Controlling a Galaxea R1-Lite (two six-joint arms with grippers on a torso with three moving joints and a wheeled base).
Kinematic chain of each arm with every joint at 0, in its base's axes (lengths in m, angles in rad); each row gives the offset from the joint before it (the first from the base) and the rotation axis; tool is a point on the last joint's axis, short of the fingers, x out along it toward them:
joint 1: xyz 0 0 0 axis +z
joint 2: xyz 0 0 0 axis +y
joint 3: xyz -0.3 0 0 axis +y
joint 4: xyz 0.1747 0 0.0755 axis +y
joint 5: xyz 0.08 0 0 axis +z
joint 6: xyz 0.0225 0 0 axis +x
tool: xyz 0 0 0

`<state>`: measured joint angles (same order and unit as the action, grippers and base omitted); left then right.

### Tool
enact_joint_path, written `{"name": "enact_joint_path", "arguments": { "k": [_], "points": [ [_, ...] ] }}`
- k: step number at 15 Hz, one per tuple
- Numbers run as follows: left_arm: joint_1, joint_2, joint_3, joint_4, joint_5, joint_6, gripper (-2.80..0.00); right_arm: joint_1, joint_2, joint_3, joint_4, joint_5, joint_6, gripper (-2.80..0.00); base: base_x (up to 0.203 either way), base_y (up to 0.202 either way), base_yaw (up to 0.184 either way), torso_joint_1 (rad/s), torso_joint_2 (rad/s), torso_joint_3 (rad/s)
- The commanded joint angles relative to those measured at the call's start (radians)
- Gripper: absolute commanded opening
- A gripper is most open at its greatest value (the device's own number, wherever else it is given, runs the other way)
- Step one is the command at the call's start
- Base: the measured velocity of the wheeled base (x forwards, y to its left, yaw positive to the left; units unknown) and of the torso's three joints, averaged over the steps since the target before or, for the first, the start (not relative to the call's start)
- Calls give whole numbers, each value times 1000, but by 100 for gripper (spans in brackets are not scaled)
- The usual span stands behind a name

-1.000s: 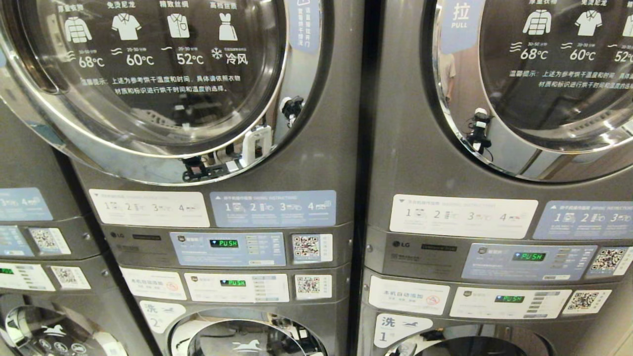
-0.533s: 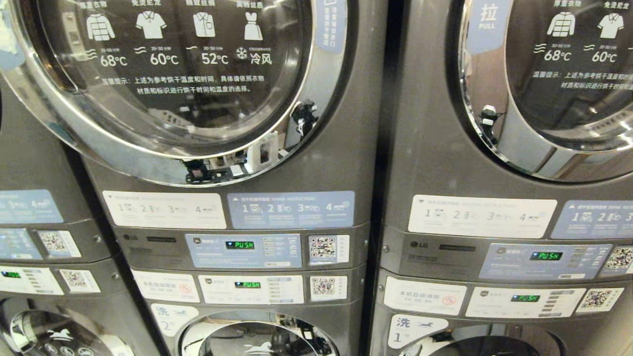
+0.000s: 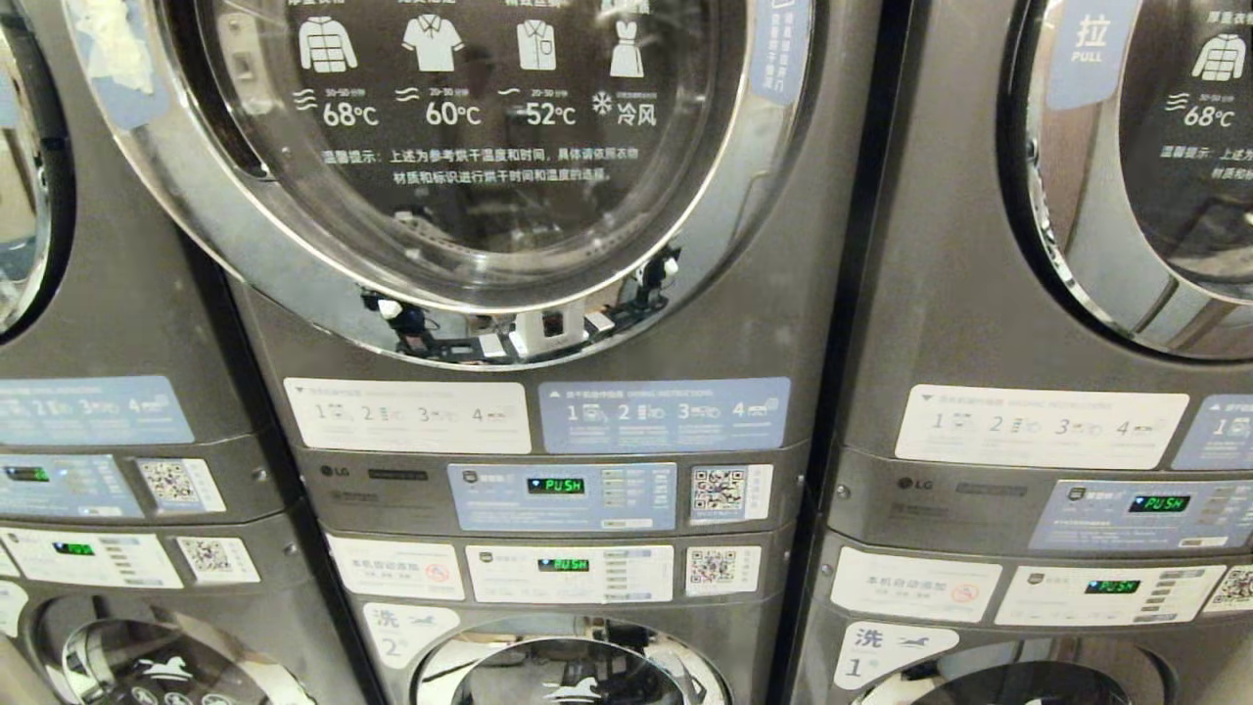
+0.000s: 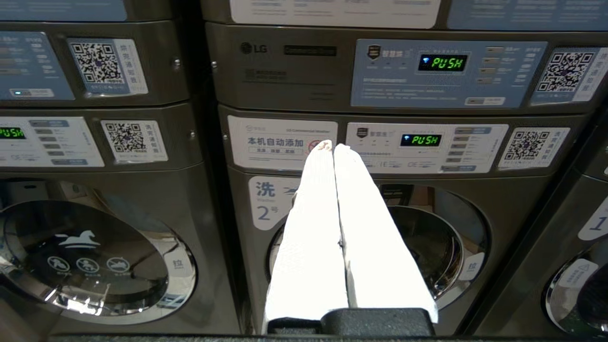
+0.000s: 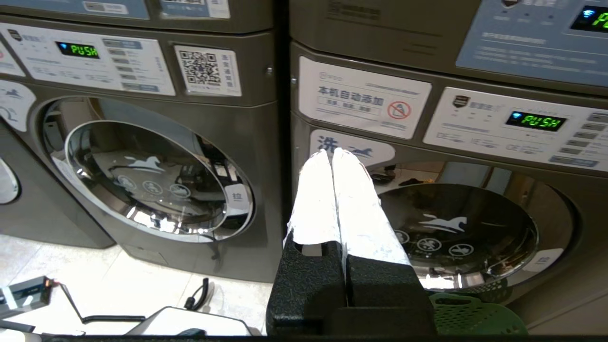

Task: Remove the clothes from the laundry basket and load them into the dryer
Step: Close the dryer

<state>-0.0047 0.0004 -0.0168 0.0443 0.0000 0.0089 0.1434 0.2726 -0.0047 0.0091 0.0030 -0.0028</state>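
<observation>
The dryer (image 3: 783, 323) is the upper grey machine in the middle of the head view; its round glass door (image 3: 470, 206) is closed. A green laundry basket (image 5: 475, 318) shows only as a piece of rim, low in front of the right-hand washer. The clothes are out of view. Neither arm appears in the head view. My left gripper (image 4: 332, 145) is shut and empty, held in the air before washer number 2. My right gripper (image 5: 331, 153) is also shut and empty, facing the seam between two lower washers.
Stacked grey machines fill the view, with a second dryer door (image 3: 1155, 176) to the right and closed washer doors (image 5: 152, 180) below. Control panels (image 3: 558, 494) read PUSH. On the pale tiled floor lie a black cable (image 5: 197, 297) and a white device (image 5: 190, 327).
The whole head view has slid to the right, so the camera has moved leftward along the machines. The middle dryer now sits more centrally. Nothing else has changed.
</observation>
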Motion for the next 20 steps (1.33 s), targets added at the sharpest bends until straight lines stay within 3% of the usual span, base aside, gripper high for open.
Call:
{"name": "enact_joint_path", "arguments": {
  "k": [1, 5, 6, 9, 12, 16, 20],
  "points": [
    [2, -3, 0, 0, 0, 0, -280, 1, 4, 0, 0, 0, 0, -280, 0, 101, -2, -2, 2, 1],
    [2, -2, -6, 11, -12, 26, -280, 1, 2, 2, -1, 0, 1, -280, 0, 12, -1, 0, -1, 0],
    [2, -3, -18, 7, -40, 83, -280, 1, 4, 0, 0, 0, 1, -280, 0, 0, 0, 0, 0, 0],
    [1, 105, -190, 29, -165, 80, -280, 1, 4, 0, 0, 0, 1, -280, 0, 0, 0, 0, 0, 0],
    [-2, 477, -420, -1, -206, 38, -280, 1, 4, 2, -1, 0, 3, -280, 0, 0, 0, 0, 0, 0],
    [2, 1006, -773, -218, -229, -13, -280, 1, 4, 2, -1, 0, 3, -280, 0, 0, 0, 0, 0, 0],
    [9, 1335, -1114, -373, -239, -31, -280, 1, 3, 2, -1, 0, 3, -280, 0, 0, 0, 0, 0, 0]
  ]
}}
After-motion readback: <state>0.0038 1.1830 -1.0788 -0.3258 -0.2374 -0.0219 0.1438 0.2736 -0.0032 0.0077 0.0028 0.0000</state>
